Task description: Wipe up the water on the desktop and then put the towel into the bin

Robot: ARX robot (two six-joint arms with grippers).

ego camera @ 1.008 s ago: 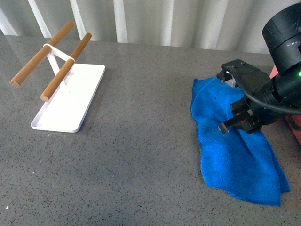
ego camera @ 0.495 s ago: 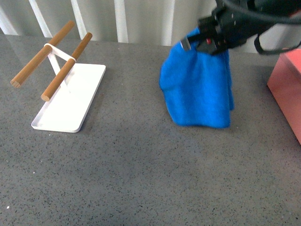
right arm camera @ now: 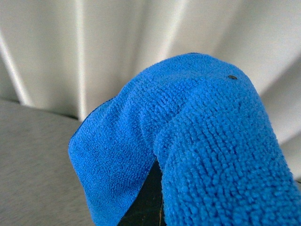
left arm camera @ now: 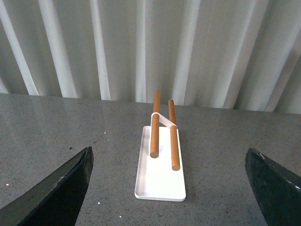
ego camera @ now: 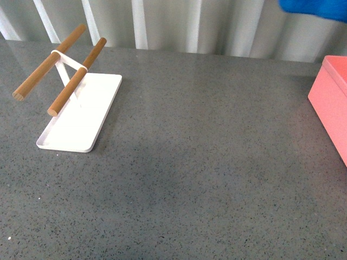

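The blue towel [ego camera: 317,9] shows only as a bottom edge at the top right of the front view, lifted high above the desktop [ego camera: 206,162]. In the right wrist view the towel [right arm camera: 207,141] fills the lower right of the frame and drapes over my right gripper, which is shut on it; its fingers are hidden. The pink bin [ego camera: 332,103] stands at the right edge of the front view, below and near the towel. My left gripper [left arm camera: 171,188] is open and empty above the desktop [left arm camera: 56,132], its dark fingertips [left arm camera: 56,188] wide apart. Neither arm shows in the front view.
A flat white tray [ego camera: 81,116] with two wooden bars [ego camera: 76,76] stands at the left of the desktop; it also shows in the left wrist view [left arm camera: 160,174]. A white ribbed wall [ego camera: 190,24] runs behind the desk.
My right gripper has lifted the towel off the desktop and carried it up and to the right, out of the front view except for its lower edge. The bin is no longer partly hidden by my arm.
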